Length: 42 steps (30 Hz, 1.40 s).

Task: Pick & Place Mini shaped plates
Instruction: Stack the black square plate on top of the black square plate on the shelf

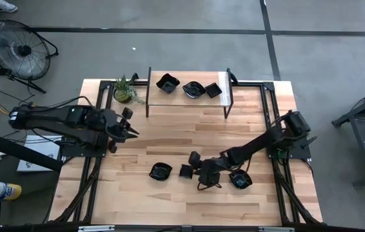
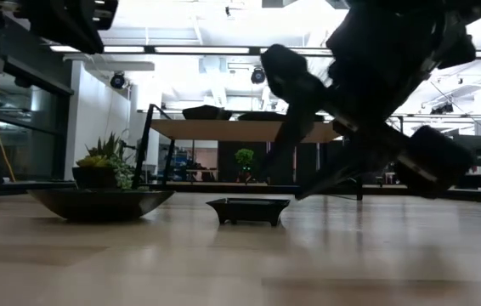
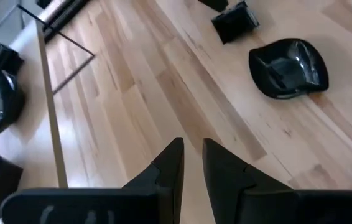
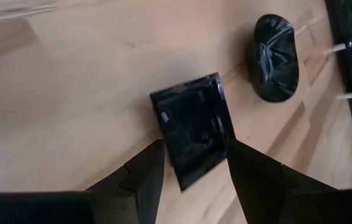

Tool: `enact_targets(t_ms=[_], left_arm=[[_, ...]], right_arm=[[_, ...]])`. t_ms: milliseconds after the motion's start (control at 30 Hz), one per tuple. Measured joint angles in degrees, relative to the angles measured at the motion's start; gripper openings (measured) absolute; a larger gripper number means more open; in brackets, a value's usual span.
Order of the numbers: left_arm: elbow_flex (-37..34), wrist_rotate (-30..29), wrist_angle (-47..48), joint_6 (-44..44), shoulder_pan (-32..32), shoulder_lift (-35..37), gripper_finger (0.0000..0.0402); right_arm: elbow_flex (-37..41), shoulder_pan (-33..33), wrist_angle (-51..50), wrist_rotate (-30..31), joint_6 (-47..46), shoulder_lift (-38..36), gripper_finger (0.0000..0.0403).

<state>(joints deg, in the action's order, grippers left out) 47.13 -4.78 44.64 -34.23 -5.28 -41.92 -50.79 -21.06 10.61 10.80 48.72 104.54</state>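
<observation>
Partly open, our right pincer faces the square plate, whose long axis points between its fingers.

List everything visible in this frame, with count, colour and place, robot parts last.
Mini shaped plates on the shelf: three, black, in a row on the raised shelf.
Mini shaped plates on the table: three, black, along the near side: a rounded one, a square one just ahead of the right gripper's open fingers, and one beside the right arm.
Shelf: one, pale wood top on dark legs, far side of the table.
Potted plant: one, green, left of the shelf.
Table: one, light wood.
Fan: one, dark, on the floor at far left.
Left gripper: fingers narrowly apart, empty, above the table's left side.
Right gripper: open, close to the square plate.
</observation>
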Motion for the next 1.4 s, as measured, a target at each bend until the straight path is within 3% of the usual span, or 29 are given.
enact_targets(t_ms=[467, 967, 1400], left_arm=[[-4.39, -7.31, -4.24, 4.08, -11.14, 3.95, 0.0055], [-4.61, -10.61, -4.38, 5.87, -13.64, 3.95, 0.0056], [-4.61, -10.86, -4.26, 6.02, -13.62, 3.95, 0.0056]], right_arm=[[-1.64, 0.00, -4.94, -0.01, 0.45, 1.96, 0.0169], [-1.64, 0.81, -4.56, -0.04, 7.27, 2.29, 0.0166], [-1.55, 0.83, -4.67, 0.22, 7.29, 2.35, 0.0070]])
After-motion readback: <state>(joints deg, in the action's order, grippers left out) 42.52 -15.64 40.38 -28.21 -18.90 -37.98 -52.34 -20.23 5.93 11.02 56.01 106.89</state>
